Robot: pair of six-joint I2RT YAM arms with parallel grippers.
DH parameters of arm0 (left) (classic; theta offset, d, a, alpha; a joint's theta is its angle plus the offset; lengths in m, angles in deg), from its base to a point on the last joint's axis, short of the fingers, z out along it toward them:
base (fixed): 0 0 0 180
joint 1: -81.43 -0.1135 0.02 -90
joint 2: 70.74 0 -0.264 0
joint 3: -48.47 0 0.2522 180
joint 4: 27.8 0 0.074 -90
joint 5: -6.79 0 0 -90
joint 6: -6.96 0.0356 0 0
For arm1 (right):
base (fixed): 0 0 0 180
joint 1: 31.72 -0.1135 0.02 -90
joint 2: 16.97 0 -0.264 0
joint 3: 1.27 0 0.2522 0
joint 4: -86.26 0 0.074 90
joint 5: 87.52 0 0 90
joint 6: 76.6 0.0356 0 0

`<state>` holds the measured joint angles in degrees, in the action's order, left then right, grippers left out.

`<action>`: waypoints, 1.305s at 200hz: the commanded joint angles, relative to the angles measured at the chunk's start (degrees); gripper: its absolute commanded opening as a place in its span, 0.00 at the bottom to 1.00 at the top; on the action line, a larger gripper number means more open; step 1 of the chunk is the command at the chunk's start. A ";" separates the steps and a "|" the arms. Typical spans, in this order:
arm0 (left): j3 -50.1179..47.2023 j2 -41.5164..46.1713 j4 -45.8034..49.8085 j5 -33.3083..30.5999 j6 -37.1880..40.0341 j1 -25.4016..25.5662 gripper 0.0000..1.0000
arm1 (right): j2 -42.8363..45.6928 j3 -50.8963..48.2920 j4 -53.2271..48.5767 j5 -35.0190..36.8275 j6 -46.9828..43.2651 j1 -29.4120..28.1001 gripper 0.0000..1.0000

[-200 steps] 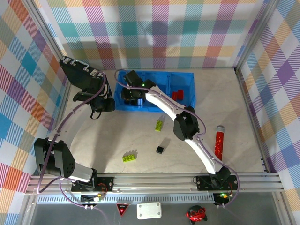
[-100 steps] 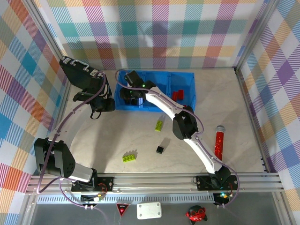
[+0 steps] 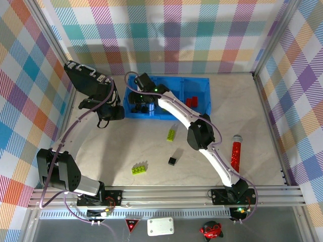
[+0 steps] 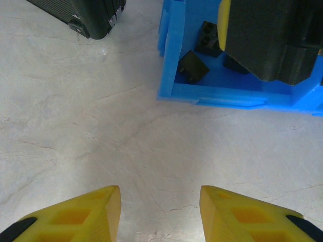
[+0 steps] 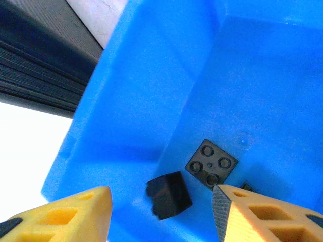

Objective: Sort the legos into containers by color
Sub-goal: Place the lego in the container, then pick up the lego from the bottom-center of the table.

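Legos (image 5: 169, 195) near containers' (image 5: 126, 91) corner wall

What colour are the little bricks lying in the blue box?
The little bricks are black; the right wrist view shows them best, inside the blue box.

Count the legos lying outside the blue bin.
3: a lime-green brick nearest the front edge; a black cube to its right; a second lime-green brick farther back, beside the right arm. The arm may hide others.

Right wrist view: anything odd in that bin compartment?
One black brick sits tilted by the wall of the blue bin; its neighbour lies flat, studs up. All black there, no damage.
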<state>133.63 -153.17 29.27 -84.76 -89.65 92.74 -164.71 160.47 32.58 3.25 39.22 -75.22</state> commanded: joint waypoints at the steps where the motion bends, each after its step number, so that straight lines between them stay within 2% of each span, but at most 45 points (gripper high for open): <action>1: -0.20 0.52 0.37 0.23 -0.09 -1.03 0.45 | 6.57 1.78 -2.98 -1.74 -2.44 -0.40 0.55; 31: -0.30 0.35 0.46 -0.48 0.07 -1.02 0.45 | 10.33 -0.26 -6.90 -1.57 -3.95 -0.88 0.55; 105: -0.38 -0.32 0.37 -0.61 0.20 -1.03 0.45 | 22.00 -14.45 -8.60 -0.09 -4.42 -1.40 0.53; 261: -1.06 0.17 -0.86 -2.10 1.12 -1.03 0.46 | 50.93 -57.27 -4.11 3.71 -1.04 -2.02 0.53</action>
<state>133.61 -153.50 29.23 -86.74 -89.39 92.74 -116.72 108.00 27.70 5.55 36.51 -76.80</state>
